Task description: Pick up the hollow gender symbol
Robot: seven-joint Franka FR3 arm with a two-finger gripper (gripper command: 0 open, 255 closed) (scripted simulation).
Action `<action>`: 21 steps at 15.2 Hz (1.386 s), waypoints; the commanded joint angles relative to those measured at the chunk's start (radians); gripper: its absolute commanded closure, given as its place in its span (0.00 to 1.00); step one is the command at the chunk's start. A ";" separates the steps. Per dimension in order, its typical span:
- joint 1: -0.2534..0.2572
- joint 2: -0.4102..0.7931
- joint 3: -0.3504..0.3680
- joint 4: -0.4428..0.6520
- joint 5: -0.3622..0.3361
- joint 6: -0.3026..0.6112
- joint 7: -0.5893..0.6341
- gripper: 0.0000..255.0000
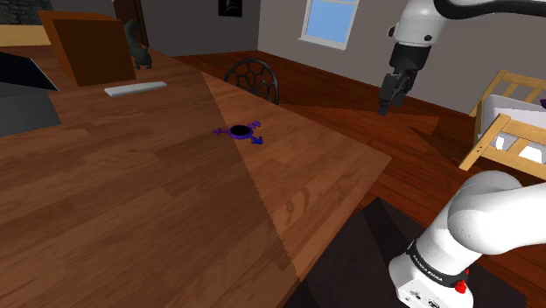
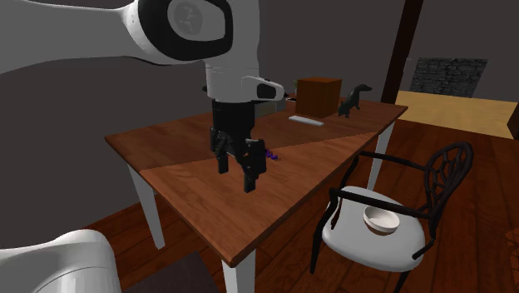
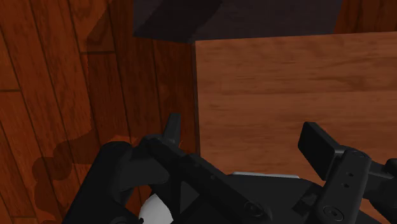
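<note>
Gripper [image 1: 385, 106] hangs at the upper right of the shoulder view, fingers spread and holding nothing. The purple hollow gender symbol [image 1: 238, 132] lies flat on the wooden table [image 1: 131, 201] near frame centre, well apart from it. Assessment: the approach is not yet made. The gripper should be centred above the ring and lowered straight down, then closed across the ring's rim, as the piece sits low.
</note>
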 commanded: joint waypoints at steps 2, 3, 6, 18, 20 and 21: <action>0.004 0.028 0.019 0.012 0.015 0.009 0.026 0.00; 0.008 0.058 0.037 0.025 0.029 0.017 0.051 0.00; 0.017 0.151 0.089 0.071 0.066 0.042 0.126 0.00; 0.046 0.587 0.262 0.375 0.129 0.095 0.419 0.00; 0.054 0.669 0.284 0.445 0.125 0.094 0.468 0.00; 0.059 0.711 0.294 0.482 0.121 0.092 0.492 0.00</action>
